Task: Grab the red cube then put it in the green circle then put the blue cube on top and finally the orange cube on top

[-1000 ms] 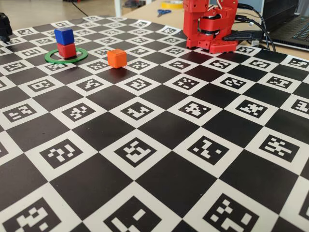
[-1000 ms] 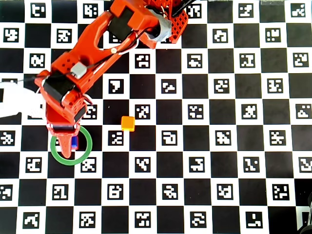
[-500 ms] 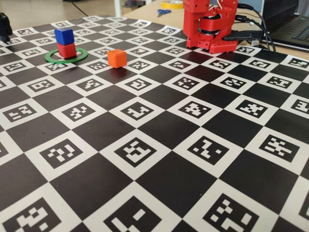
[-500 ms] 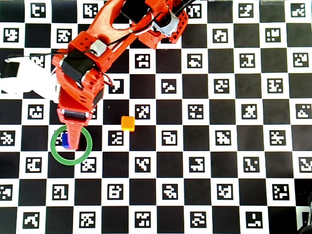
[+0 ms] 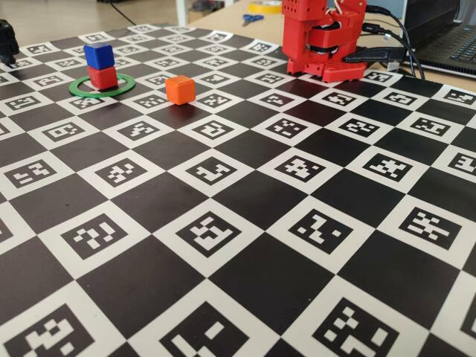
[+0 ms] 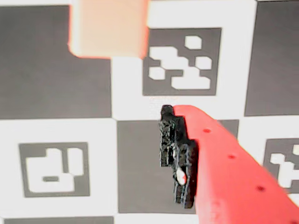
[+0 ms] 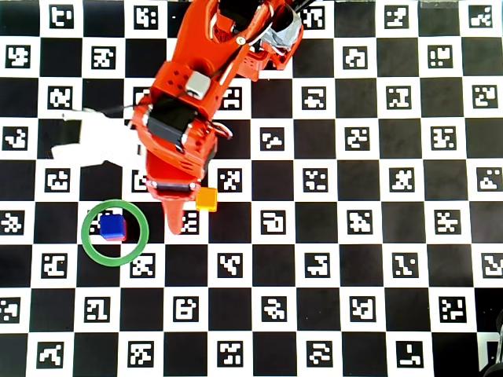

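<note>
The blue cube [image 5: 99, 55] sits on the red cube [image 5: 103, 76] inside the green circle [image 5: 102, 87]. The orange cube [image 7: 207, 199] lies outside, just beside the end effector [image 7: 174, 221]. Whether its jaws are parted cannot be told.

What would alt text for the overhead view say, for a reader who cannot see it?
A red robot arm reaches down from the top over a black-and-white checkered marker mat, its gripper just left of the orange cube. To the left, the blue cube sits inside the green circle.
</note>
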Controlling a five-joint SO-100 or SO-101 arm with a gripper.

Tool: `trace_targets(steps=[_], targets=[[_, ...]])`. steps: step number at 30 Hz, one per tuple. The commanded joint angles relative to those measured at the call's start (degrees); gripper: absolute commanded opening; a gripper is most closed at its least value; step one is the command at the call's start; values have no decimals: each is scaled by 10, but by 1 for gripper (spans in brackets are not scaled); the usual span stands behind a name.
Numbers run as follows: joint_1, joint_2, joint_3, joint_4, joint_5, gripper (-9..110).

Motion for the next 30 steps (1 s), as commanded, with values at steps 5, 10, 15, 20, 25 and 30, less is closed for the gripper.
trace_targets(steps=[5, 10, 15, 20, 25, 30], targets=[[-3, 43, 54, 5, -7, 47], [-2, 41, 99, -33, 8, 47], [-13, 44, 152, -78, 28, 47], [-19, 45, 201, -134, 40, 47], [-26, 45, 236, -173, 47, 47], [-34, 43, 258, -202, 54, 47]])
